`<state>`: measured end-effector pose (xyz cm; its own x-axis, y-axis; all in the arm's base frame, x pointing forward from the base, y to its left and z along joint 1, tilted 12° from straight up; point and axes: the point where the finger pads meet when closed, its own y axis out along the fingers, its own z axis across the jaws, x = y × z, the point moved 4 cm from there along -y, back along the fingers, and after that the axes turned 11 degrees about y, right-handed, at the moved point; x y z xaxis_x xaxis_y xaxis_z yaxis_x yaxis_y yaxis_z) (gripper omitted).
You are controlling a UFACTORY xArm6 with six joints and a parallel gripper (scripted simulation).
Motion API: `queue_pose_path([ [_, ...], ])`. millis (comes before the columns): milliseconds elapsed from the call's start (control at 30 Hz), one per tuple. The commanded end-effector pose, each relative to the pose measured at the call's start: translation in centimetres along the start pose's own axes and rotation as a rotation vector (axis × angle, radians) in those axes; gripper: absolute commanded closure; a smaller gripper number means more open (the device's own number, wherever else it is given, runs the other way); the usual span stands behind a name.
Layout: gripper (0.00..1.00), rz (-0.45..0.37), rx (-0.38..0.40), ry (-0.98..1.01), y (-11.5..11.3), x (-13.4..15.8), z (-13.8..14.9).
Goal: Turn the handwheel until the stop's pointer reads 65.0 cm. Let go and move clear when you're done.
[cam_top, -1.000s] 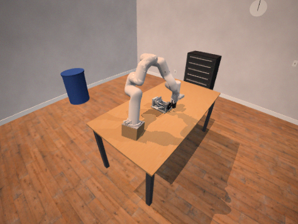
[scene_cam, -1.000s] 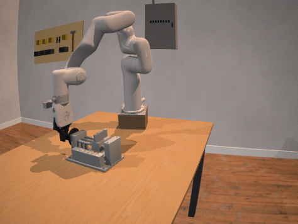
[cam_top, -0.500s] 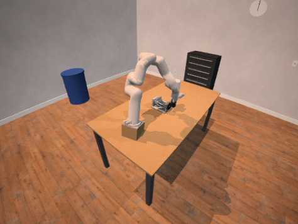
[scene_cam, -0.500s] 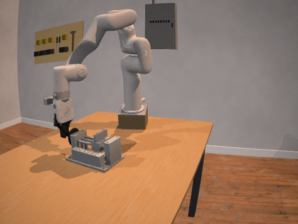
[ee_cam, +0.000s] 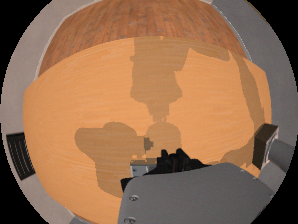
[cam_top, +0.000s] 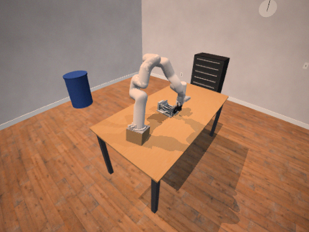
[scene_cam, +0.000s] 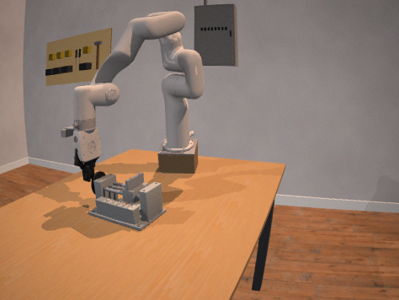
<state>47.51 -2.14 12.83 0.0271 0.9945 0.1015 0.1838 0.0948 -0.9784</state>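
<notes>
A small grey slide fixture (scene_cam: 126,200) with rails, end plates and a stop block sits on the wooden table; it also shows in the top view (cam_top: 167,107). Its black handwheel (scene_cam: 98,178) is at the fixture's left end. My gripper (scene_cam: 88,174) comes down from above and is clear of the handwheel, also seen in the top view (cam_top: 177,107). In the wrist view the dark fingers and wheel (ee_cam: 174,160) sit at the edge of my grey gripper housing, which hides the rest. The pointer and scale are too small to read.
The arm's base stands on a brown block (cam_top: 137,134) on the table. A black drawer cabinet (cam_top: 209,72) stands behind the table and a blue barrel (cam_top: 77,88) to the left. A tool board (scene_cam: 78,56) and a grey box (scene_cam: 215,34) hang on the wall.
</notes>
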Motion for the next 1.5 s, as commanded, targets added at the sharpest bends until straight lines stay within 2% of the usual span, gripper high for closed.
queue_pose_path([
  [0,0.94,0.0,0.0,0.0,-0.1,-0.1,0.4],
  [667,0.94,0.0,0.0,0.0,0.2,-0.4,2.0],
  [1467,0.94,0.0,0.0,0.0,1.8,-0.6,3.3],
])
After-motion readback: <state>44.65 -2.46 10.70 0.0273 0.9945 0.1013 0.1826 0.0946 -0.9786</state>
